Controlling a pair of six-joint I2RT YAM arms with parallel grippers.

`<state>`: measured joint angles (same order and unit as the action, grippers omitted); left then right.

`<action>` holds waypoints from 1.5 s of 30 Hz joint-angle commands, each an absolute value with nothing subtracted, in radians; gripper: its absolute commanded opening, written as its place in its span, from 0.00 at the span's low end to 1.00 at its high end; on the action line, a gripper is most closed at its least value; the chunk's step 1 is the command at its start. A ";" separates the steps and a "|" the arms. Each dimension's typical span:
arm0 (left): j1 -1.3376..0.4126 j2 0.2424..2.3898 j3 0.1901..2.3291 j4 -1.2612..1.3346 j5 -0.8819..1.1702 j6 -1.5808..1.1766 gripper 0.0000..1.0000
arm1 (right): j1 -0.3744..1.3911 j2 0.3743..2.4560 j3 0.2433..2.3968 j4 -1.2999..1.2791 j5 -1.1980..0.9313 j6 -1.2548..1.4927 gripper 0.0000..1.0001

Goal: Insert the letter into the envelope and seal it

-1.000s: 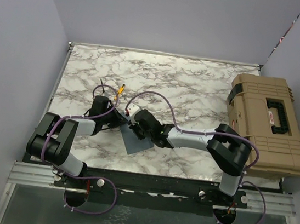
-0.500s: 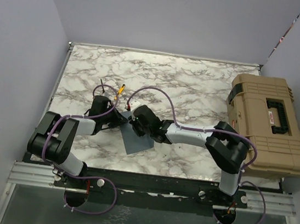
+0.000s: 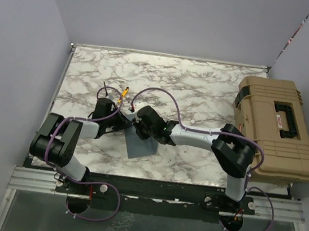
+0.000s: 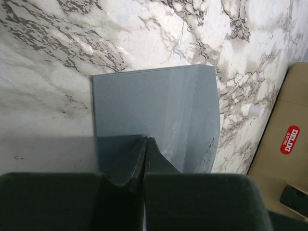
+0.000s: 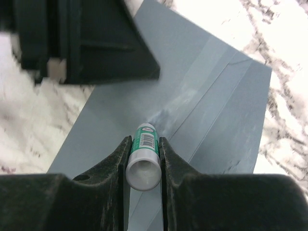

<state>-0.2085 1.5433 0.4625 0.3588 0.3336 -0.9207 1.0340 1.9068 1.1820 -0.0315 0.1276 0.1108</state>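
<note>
Prob. robotics lab test cell: plain lilac partition walls (image 3: 26,47) round marble-print table (image 3: 203,88), alu mounting rail (image 3: 155,194) at near edge, tan equip. case (image 3: 266,136) alongside.

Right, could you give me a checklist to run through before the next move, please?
1. Left gripper shut, tips down on the envelope: ok.
2. Right gripper shut on the glue stick: ok.
3. Glue stick's tip down on the envelope by a crease: ok, as far as the right wrist view shows.
4. Letter inside the envelope: cannot tell, no letter is in view.
5. Envelope sealed: cannot tell.
</note>
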 commanded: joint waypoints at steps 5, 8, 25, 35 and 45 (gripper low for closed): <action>-0.200 1.602 0.426 0.196 0.262 -0.867 0.00 | 0.992 2.000 1.252 -0.154 0.144 0.109 0.01; -0.200 1.603 0.426 0.196 0.264 -0.872 0.00 | 1.009 1.947 1.187 -0.157 0.113 0.106 0.01; -0.200 1.598 0.422 0.197 0.262 -0.881 0.00 | 1.027 1.911 1.114 -0.088 0.133 0.139 0.00; -0.200 1.617 0.440 0.199 0.271 -0.891 0.00 | 1.012 1.930 1.165 -0.108 0.105 0.121 0.01; -0.200 1.633 0.457 0.205 0.267 -0.897 0.00 | 1.071 1.843 1.067 -0.125 0.065 0.145 0.01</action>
<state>-0.2043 1.5753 0.4881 0.3607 0.3584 -0.9390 1.0550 1.8362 1.0985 -0.0395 0.0982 0.1310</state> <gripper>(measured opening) 0.002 0.248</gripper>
